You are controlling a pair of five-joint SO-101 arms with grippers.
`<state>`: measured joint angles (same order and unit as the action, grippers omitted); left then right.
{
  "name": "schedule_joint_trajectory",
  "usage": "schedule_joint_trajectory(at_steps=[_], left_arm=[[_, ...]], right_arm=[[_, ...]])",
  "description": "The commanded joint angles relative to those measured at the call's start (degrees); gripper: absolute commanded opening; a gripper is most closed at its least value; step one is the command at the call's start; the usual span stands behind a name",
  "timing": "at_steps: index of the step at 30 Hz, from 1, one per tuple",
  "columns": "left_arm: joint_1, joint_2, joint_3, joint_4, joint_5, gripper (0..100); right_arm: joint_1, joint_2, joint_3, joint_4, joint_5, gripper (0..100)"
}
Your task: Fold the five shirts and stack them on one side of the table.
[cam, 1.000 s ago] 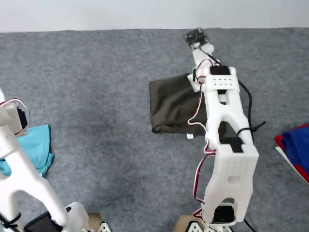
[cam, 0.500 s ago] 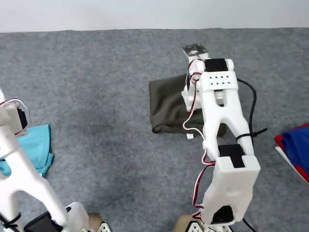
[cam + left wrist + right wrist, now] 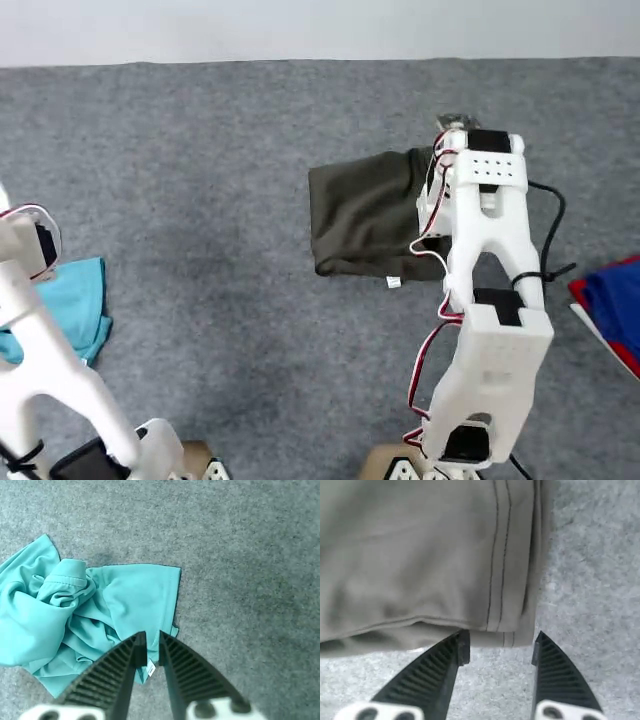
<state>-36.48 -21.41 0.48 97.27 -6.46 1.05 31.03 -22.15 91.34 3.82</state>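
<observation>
High view: grey table (image 3: 200, 150), with a folded olive shirt (image 3: 365, 215) and a crumpled teal shirt (image 3: 75, 300) far to that shirt's left. Right gripper (image 3: 501, 650) sits at the olive shirt's hem corner — part open, empty, tips just off the cloth. Left gripper (image 3: 151, 637) hangs over the teal shirt — closed to a slit, holding nothing.

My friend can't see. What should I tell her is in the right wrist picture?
A folded olive-green shirt lies on the grey table. The right gripper is open at the shirt's stitched corner, one black finger on each side.
</observation>
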Motion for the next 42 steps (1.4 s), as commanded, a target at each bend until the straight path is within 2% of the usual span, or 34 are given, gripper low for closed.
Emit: schedule_joint_trajectory(at_steps=[1, 4, 10, 18, 22, 30, 36, 42], left_arm=[[0.44, -1.85, -0.31, 0.62, 0.26, 5], [0.44, -1.85, -0.31, 0.62, 0.26, 5], [0.44, -1.85, -0.31, 0.7, 0.26, 5], [0.44, -1.85, -0.31, 0.7, 0.26, 5], [0.44, -1.85, -0.31, 0.7, 0.26, 5], [0.44, -1.85, -0.31, 0.7, 0.18, 5], [0.44, -1.85, -0.31, 0.7, 0.18, 5], [0.44, -1.85, -0.31, 0.7, 0.18, 5]], right_arm=[[-1.19, 0.4, -3.6, -1.19, -0.53, 21.3], [-2.24, 0.84, -3.6, -1.8, -0.53, 19.2], [-2.68, 0.92, -3.6, -2.95, -0.18, 7.5], [-2.51, 0.48, -3.6, -2.86, -0.18, 6.5], [-2.42, -1.71, -3.6, -2.42, -0.09, 1.0], [-2.33, -9.71, -3.43, 2.68, 6.42, 1.0], [3.56, -10.24, -3.34, 7.52, 10.99, 1.0], [11.47, -9.54, -3.25, 7.78, 17.49, 1.0]])
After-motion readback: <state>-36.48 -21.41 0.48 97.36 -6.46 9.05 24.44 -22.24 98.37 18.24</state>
